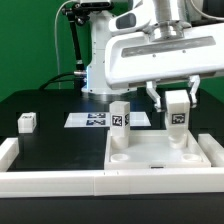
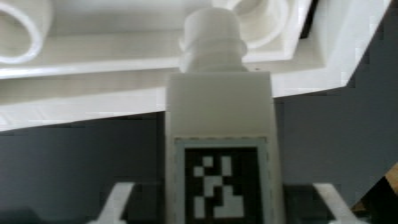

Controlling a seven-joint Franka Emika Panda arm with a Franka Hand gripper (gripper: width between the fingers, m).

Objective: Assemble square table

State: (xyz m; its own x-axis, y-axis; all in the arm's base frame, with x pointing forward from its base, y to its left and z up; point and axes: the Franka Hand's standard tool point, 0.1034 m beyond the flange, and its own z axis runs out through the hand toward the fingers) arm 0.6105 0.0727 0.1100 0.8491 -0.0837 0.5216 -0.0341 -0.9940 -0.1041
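**A:** Leg (image 2: 221, 120) right up vs. the wrist cam: white block, black tag facing the lens, round peg end pointing away toward the table top (image 2: 89, 95).

**B:** Hand?

**A:** Hand (image 2: 222, 205) is closed partway onto that leg, w/ a finger (image 2: 118, 203) on each side against its flanks. The ext. view agrees: leg is upright in the hand, tag toward the cam, over the top's near corner at the exterior view's right. Can't tell if the peg is seated in the socket or just above it.

**B:** And the top itself?

**A:** Table top (image 1: 160, 152) lies flat on the black surface (image 1: 50, 145), rim up, at the exterior view's right half. Second leg (image 1: 120, 117) stands upright at its far corner on the exterior view's left, near the held one but apart.

**B:** Anything else?

**A:** Marker board (image 1: 90, 119) lies flat just behind the top. Small tagged block (image 1: 27, 122), prob. another leg, sits on the surface well apart at the exterior view's left. Low white rail (image 1: 50, 180) runs along the front, just beside the top's near edge.
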